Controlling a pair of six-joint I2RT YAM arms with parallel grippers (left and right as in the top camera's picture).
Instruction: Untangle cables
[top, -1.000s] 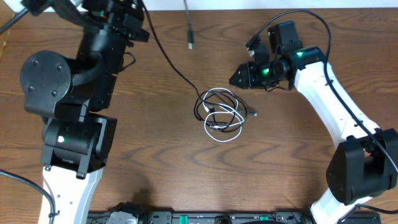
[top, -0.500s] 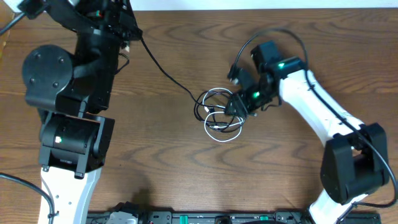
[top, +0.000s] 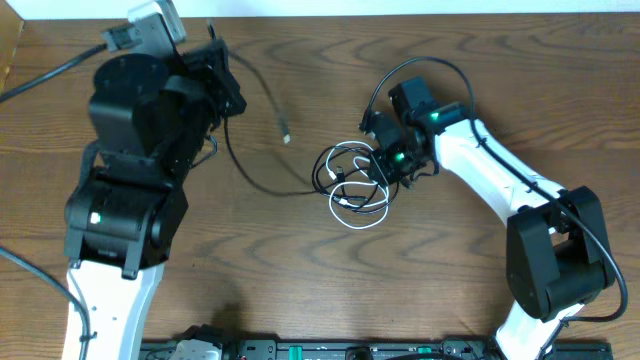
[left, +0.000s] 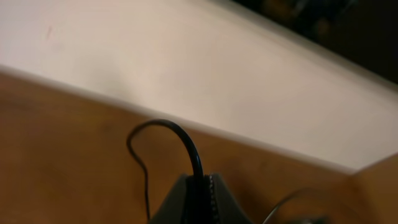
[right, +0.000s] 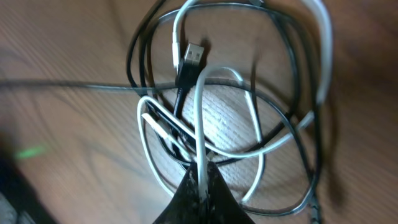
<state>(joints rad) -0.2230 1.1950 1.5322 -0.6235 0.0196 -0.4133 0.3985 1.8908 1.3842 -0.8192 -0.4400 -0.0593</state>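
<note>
The right gripper (right: 200, 177) is down in the heap of cables (top: 352, 185), just right of the centre of the overhead frame on the brown desk (top: 300, 280). The right wrist view shows its fingers clenched on a white cable (right: 198, 118). That strand rises straight out of the closed tips and bends over to the right near the middle of the frame.

Around it lie black and white loops, crossing over one another. A dark USB plug (right: 191, 56) sits in the upper middle of the wrist frame, pointing up and to the right. A flat white plug end (right: 161, 127) lies to the left of the pinched strand, touching the loops beside it.

At the upper left of the overhead frame, the left gripper (top: 218, 80) is well apart from the heap, close to the top edge of the desk. The left wrist view has it grasping a black cable (left: 198, 165), fingers closed tight around it. The cord arches up out of the tips and drops away to the left, in front of the brown desk.

From above, that black cord sweeps down and to the right across the desk and enters the heap on its left side. A second thin run ends in a small loose plug (top: 285, 138), hanging in the air between the two grippers.
</note>
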